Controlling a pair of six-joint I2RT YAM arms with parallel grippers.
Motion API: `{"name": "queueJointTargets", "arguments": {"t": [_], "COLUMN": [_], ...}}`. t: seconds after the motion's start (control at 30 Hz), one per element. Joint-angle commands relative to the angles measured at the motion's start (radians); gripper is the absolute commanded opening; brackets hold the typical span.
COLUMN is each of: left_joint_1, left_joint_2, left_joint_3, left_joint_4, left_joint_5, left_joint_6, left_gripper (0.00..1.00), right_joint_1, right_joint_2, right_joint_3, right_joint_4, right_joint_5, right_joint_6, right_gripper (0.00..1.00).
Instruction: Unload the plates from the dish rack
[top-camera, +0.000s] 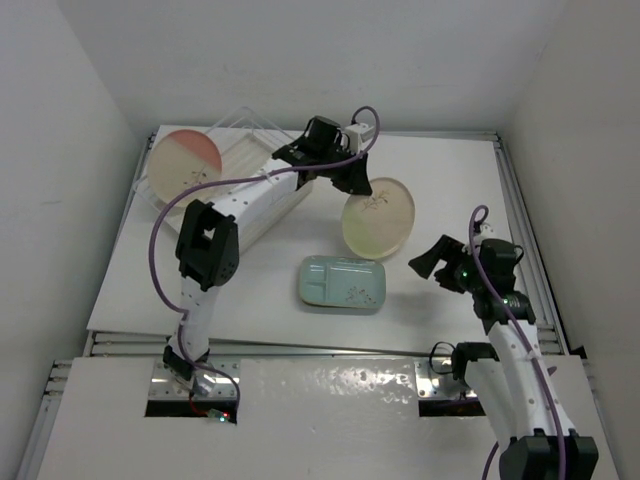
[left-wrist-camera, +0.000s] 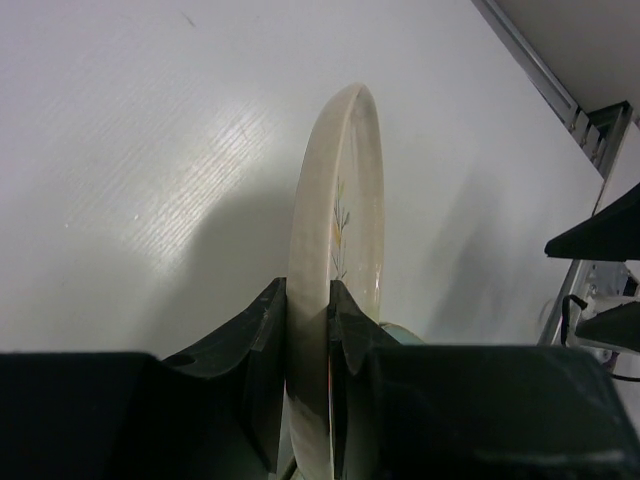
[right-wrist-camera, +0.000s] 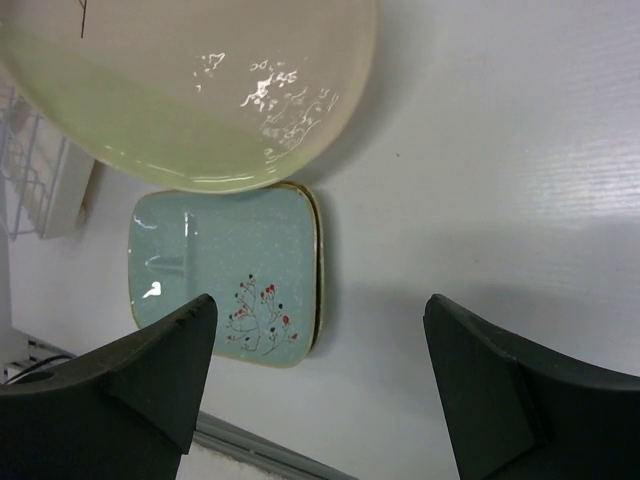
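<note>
My left gripper is shut on the rim of a round cream plate with a pale green segment, holding it above the table right of the dish rack. In the left wrist view the plate stands edge-on between my fingers, with the gripper clamped on it. A round cream plate with a salmon-pink segment leans in the rack's left end. Two stacked pale teal divided plates lie flat on the table. My right gripper is open and empty, hovering right of the teal plates, seen also in the right wrist view.
The held plate fills the top of the right wrist view, with part of the rack at the left edge. Metal rails border the table's right side and near edge. White walls close in on three sides.
</note>
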Motion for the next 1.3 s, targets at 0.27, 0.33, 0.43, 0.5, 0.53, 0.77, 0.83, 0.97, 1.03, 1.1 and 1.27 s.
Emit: {"name": "queueJointTargets", "arguments": {"t": [0.27, 0.33, 0.43, 0.5, 0.53, 0.77, 0.83, 0.97, 1.03, 1.1, 1.27], "left_joint_1": [0.045, 0.059, 0.073, 0.084, 0.088, 0.107, 0.099, 0.069, 0.038, 0.015, -0.071], "left_joint_2": [0.078, 0.101, 0.111, 0.127, 0.131, 0.142, 0.141, 0.136, 0.141, 0.151, 0.203], "left_joint_3": [-0.009, -0.022, -0.058, -0.059, -0.062, -0.029, -0.029, -0.026, -0.022, -0.01, 0.026], "left_joint_4": [0.393, 0.429, 0.516, 0.533, 0.542, 0.53, 0.541, 0.596, 0.604, 0.607, 0.611], "left_joint_5": [0.101, 0.082, 0.044, 0.007, -0.022, -0.002, 0.036, 0.091, 0.102, 0.104, 0.116], "left_joint_6": [-0.192, -0.239, -0.308, -0.348, -0.359, -0.322, -0.342, -0.416, -0.425, -0.434, -0.474], "left_gripper": [0.0, 0.0, 0.0, 0.0, 0.0, 0.0, 0.0, 0.0, 0.0, 0.0, 0.0], "right_joint_1": [0.005, 0.005, 0.005, 0.006, 0.005, 0.005, 0.006, 0.005, 0.005, 0.006, 0.006], "right_joint_2": [0.066, 0.076, 0.099, 0.113, 0.119, 0.146, 0.146, 0.136, 0.114, 0.091, -0.042], "right_joint_3": [-0.035, -0.037, -0.034, -0.026, -0.024, -0.008, -0.005, 0.023, 0.066, 0.106, 0.216], "right_joint_4": [0.041, 0.059, 0.076, 0.082, 0.081, 0.085, 0.084, 0.056, 0.02, -0.063, -0.186], "right_joint_5": [0.0, 0.002, -0.004, -0.009, -0.01, -0.015, -0.014, 0.002, 0.072, 0.141, 0.334], "right_joint_6": [0.036, 0.045, 0.05, 0.045, 0.042, 0.025, 0.022, 0.039, 0.047, 0.05, 0.003], "right_gripper": [0.82, 0.82, 0.82, 0.82, 0.82, 0.82, 0.82, 0.83, 0.82, 0.82, 0.83]}}
